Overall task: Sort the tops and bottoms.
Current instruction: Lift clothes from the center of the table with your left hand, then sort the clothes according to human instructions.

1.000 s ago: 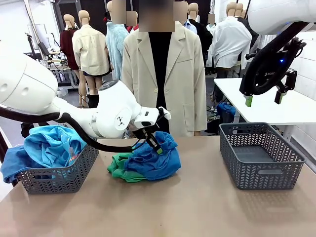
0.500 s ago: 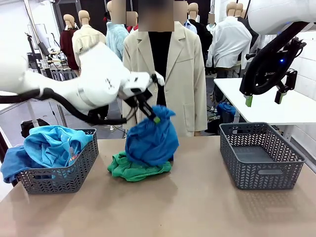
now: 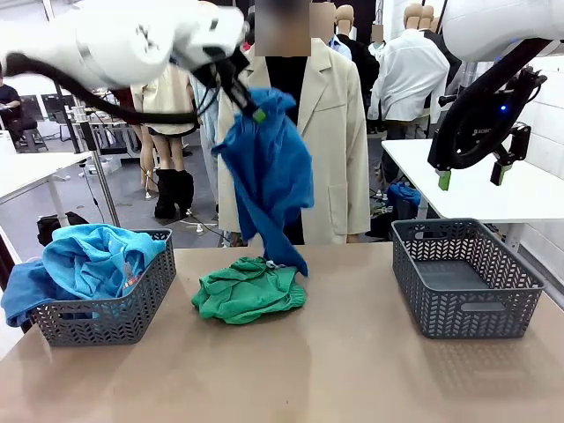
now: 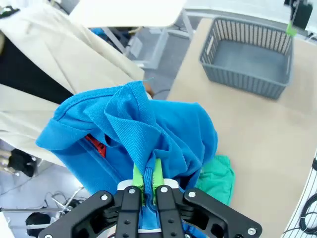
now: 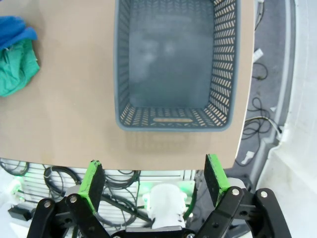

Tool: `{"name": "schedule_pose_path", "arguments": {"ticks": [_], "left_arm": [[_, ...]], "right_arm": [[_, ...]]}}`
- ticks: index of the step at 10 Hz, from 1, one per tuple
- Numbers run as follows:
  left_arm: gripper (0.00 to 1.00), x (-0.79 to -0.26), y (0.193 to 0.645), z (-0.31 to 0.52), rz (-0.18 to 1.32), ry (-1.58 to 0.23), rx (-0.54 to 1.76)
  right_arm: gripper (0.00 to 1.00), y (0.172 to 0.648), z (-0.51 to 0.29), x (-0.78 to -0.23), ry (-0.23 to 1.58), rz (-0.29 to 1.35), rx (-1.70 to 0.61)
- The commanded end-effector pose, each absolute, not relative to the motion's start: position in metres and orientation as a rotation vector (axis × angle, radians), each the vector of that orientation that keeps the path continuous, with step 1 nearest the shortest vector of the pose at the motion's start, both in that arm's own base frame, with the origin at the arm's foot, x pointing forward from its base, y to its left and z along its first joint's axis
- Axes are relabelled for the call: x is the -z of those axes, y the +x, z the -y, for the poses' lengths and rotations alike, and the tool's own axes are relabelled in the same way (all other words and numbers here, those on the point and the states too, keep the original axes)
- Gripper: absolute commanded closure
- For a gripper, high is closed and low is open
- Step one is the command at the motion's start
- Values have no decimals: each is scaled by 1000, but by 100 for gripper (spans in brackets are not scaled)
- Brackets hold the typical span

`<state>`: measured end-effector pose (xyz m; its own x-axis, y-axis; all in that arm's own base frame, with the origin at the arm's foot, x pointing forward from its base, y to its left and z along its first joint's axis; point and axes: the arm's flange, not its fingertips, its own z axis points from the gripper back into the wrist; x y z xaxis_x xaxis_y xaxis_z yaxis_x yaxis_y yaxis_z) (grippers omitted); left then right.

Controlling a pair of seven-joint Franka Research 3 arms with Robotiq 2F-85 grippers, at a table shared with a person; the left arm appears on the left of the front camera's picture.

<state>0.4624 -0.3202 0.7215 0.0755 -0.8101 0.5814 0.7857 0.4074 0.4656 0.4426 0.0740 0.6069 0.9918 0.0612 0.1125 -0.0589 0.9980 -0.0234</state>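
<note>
Front: my left gripper (image 3: 253, 110), clamped on a royal blue top (image 3: 269, 176), hangs its tail down to the green bottoms (image 3: 249, 293); a person (image 3: 330, 132) stands close behind. Left wrist: the pads (image 4: 137, 177) pinch that cloth. Right wrist: my right gripper (image 5: 153, 181), jaws apart, hovers over a grey basket (image 5: 125, 64).

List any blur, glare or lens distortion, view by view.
Front view: the left arm looks smeared, and the tabletop carries a soft sheen. Left wrist view: the blue top is crisp in the left claw. Right wrist view: the grey basket bows from the wide lens, pale glare on its floor.
</note>
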Motion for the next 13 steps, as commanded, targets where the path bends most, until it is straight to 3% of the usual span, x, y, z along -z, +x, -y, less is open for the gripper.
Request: {"name": "schedule_pose_path", "arguments": {"ticks": [1,3,5,7,8,13], "left_arm": [[100,-789,459,352,918,59,1164],[100,-861,435,366,966,50,1101],[100,-894,407,367,1002,102,1041],[100,-898,380,364,1002,188,1051],[100,-891,391,350,1010,89,1055],[100,-891,391,350,1010,89,1055]], "right_arm": [[0,442,-73,-607,11,106,-77],[0,442,-73,-607,11,106,-77],[0,442,-73,-607,11,106,-77],[0,442,-73,-607,11,106,-77],[0,442,-73,-607,11,106,-77],[0,442,-73,-607,11,106,-77]]}}
